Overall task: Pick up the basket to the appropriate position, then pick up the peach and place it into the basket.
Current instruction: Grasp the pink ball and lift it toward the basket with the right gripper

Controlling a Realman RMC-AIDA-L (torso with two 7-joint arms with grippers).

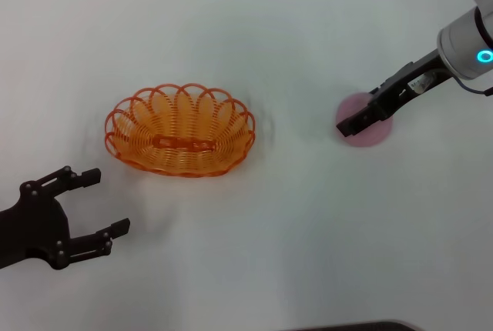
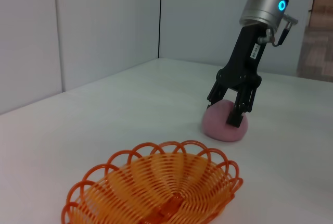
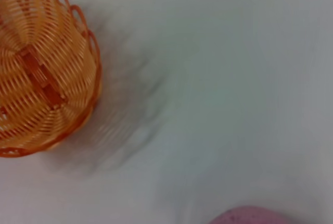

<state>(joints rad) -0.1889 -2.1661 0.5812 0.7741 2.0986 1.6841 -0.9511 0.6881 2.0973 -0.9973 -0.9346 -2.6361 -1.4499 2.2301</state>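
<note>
Head view, basket: the basket (image 1: 180,131) sits upright on the white table (image 1: 254,254), left of middle, nothing in it. Looks already parked where it should be, so the peach is the job in hand I reckon.
Head view, peach: the peach (image 1: 368,126) is on the table well to the right of the basket, half hidden under the right pincer (image 1: 362,122).
Head view, left pincer: the left pincer (image 1: 104,204) hovers near the table's front-left, fingers spread wide, holding nothing, just clear of the basket.
Head view, room: bare table between peach and basket, so a straight carry across looks open.
Left wrist view, right pincer: the right pincer (image 2: 235,108) comes down at a slant over the peach (image 2: 222,125), fingers straddling it. Whether they're actually squeezing yet, can't tell. The peach rests on the table.
Left wrist view, basket: the scalloped rim of the basket (image 2: 156,187) is low, an easy drop-in.
Right wrist view: basket (image 3: 41,73) off to one side, a sliver of peach (image 3: 250,216) at the edge, no fingers showing.
</note>
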